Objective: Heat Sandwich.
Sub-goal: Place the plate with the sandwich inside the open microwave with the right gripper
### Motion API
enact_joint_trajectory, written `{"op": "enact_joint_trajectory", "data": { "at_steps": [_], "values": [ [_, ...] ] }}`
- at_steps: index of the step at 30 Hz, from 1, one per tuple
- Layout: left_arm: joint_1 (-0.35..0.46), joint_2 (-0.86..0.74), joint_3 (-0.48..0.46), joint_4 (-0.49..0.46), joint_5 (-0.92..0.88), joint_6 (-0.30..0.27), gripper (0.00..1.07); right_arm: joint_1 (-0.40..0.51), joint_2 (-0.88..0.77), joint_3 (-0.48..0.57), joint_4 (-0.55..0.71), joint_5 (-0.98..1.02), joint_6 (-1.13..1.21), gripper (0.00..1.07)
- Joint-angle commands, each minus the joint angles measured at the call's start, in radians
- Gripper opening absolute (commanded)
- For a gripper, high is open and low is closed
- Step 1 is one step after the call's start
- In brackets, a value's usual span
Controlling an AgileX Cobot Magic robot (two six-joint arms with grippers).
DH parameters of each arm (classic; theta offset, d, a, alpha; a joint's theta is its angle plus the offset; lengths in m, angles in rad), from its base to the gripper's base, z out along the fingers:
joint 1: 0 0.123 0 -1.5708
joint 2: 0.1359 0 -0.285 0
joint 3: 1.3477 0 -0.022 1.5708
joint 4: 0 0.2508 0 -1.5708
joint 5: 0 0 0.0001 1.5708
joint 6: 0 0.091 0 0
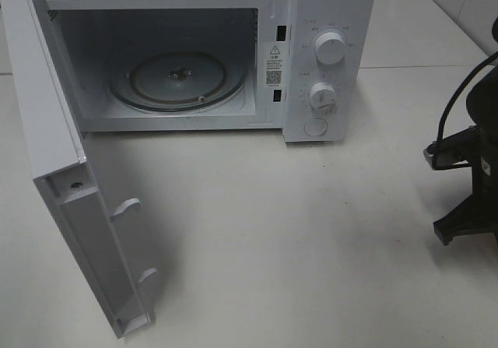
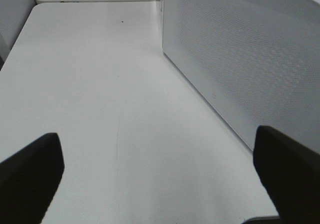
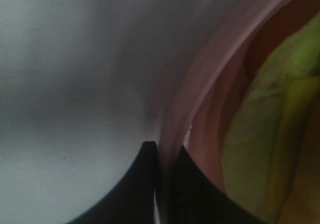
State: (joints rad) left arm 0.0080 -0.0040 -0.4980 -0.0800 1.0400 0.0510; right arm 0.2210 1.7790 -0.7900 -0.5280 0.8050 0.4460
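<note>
Exterior high view. White box-shaped microwave (image 1: 327,21) at the back of the white table (image 1: 311,239). Its white door (image 1: 70,200) is swung fully open toward the left side. The round glass turntable (image 1: 179,79) lies bare inside the cavity. On the control panel, 2 white round knobs (image 1: 331,50) sit one above the other, with a round white button (image 1: 315,127) under them. The black right arm (image 1: 475,169) is at the right edge, well apart from the microwave, with a black cable (image 1: 451,107) looping over it. Its fingers are out of frame here.

Left wrist view. Left gripper (image 2: 160,179) is over bare table and holds nothing. Its 2 black fingertips (image 2: 30,176) are spread wide. A white perforated metal panel (image 2: 240,58) stands just beside it. I cannot tell whether that is the microwave's side or its door.

Right wrist view, close and blurred. Right gripper (image 3: 162,184) has its 2 black fingers (image 3: 140,189) pinched together on the curved rim of a salmon-pink plate (image 3: 200,83), 1 finger outside the rim and 1 inside. The sandwich (image 3: 270,124), a pale cream and yellowish flat piece, lies on this plate just past the inner finger.
</note>
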Motion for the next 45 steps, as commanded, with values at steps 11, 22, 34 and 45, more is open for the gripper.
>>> {"op": "enact_joint_trajectory", "data": {
  "at_steps": [11,22,34,45],
  "values": [
    [0.001,-0.026,0.004,-0.004,-0.003,-0.001,0.98,0.110,-0.094,-0.001,-0.028,0.135,0.002,0.00],
    [0.001,-0.026,0.004,-0.004,-0.003,-0.001,0.98,0.192,-0.183,-0.001,0.018,0.201,-0.040,0.00],
    [0.001,-0.026,0.004,-0.004,-0.003,-0.001,0.98,0.330,-0.256,0.001,0.019,0.248,-0.051,0.00],
    [0.001,-0.026,0.004,-0.004,-0.003,-0.001,0.98,0.489,-0.289,0.016,0.048,0.262,-0.070,0.00]
  ]
}}
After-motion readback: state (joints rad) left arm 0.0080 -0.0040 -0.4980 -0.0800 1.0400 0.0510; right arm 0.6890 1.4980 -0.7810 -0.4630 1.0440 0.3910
